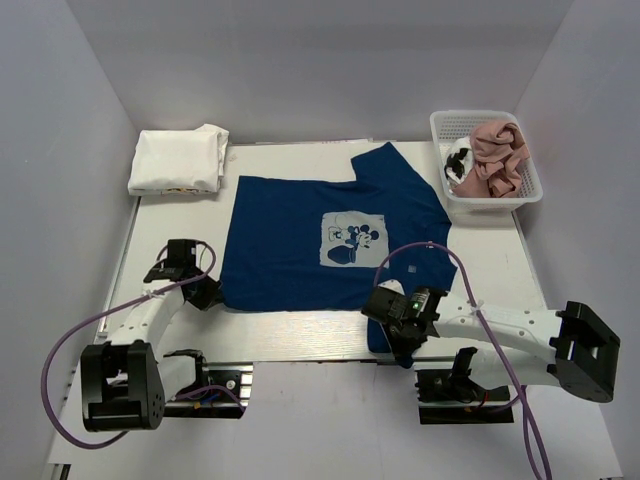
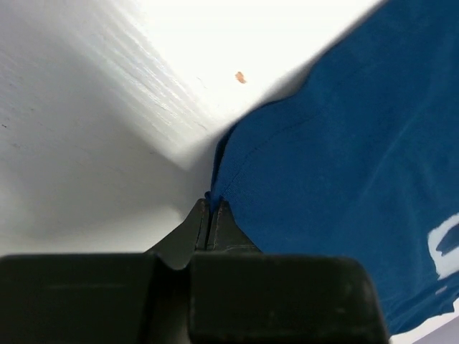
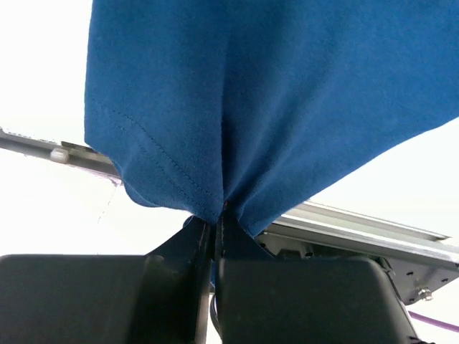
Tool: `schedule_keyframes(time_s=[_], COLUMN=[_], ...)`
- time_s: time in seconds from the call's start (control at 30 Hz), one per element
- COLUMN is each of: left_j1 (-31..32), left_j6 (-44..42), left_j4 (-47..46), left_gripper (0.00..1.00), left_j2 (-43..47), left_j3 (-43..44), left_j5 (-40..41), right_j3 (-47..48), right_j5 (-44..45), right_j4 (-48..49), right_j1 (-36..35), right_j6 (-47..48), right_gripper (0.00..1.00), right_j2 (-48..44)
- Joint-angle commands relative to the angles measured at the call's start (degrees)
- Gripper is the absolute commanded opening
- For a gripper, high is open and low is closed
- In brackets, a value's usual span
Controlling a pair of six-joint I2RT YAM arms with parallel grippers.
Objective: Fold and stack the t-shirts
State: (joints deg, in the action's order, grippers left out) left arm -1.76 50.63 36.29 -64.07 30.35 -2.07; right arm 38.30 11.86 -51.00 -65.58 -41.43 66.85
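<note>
- My left tool (image 1: 203, 291) (image 2: 213, 209) has its jaws pressed flat together on the near-left hem corner of the navy t-shirt (image 1: 300, 235) (image 2: 344, 179), low over the white tabletop (image 1: 490, 262).
- My right tool (image 1: 393, 335) (image 3: 217, 215) is likewise clamped tight, with a bunched fold of the same shirt's near-right corner (image 3: 272, 93) between its jaws. The cloth fans out from the pinch, and a metal rail (image 3: 358, 223) shows just behind it.
- Between and ahead of the two tools the navy t-shirt lies spread out, front up, with its pale square cartoon print (image 1: 352, 240) ahead and left of the right tool.
- Well ahead of the left tool, a folded white t-shirt (image 1: 178, 160) sits at the far-left corner of the tabletop.
- Far ahead and right of the right tool stands a white mesh basket (image 1: 531, 187). It holds a crumpled pink t-shirt (image 1: 497, 155) and, on its left, a white black-marked t-shirt (image 1: 458, 163).
</note>
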Motion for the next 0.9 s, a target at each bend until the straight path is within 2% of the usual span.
schedule_keyframes(time_s=[0.0,0.13,0.27,0.3,0.57,0.7,0.8,0.87], left_j1=[0.1,0.1,0.1,0.1,0.1,0.1,-0.4,-0.4], left_j6=[-1.7,-1.7,-1.7,-1.7,-1.7,-1.7,-1.7,-1.7], left_j4=[0.5,-2.8,-4.2,-5.0,-8.3,-7.1,-6.0,-6.0], left_gripper=[0.00,0.00,0.00,0.00,0.00,0.00,0.00,0.00], left_j2=[3.0,4.5,2.0,1.1,-13.6,-20.6,-25.3,-28.4], left_j3=[1.8,1.8,5.8,7.6,18.2,25.3,29.6,31.4], left_j5=[-0.1,-2.5,-2.5,-2.5,-4.4,-4.4,-3.3,-2.8], right_j3=[2.0,4.6,9.1,10.1,18.3,22.2,26.8,29.0], right_j5=[1.8,9.2,16.6,17.8,16.4,14.8,14.9,15.8], right_j4=[-3.0,-0.8,0.2,3.0,12.2,15.8,15.5,15.8], right_j1=[0.7,3.4,8.9,9.8,24.1,27.8,30.6,31.8], right_j6=[-1.4,-0.8,1.3,2.5,13.2,17.4,20.4,21.3], right_gripper=[0.00,0.00,0.00,0.00,0.00,0.00,0.00,0.00], right_j2=[-0.5,-0.8,1.3,2.0,9.0,12.1,19.2,20.8])
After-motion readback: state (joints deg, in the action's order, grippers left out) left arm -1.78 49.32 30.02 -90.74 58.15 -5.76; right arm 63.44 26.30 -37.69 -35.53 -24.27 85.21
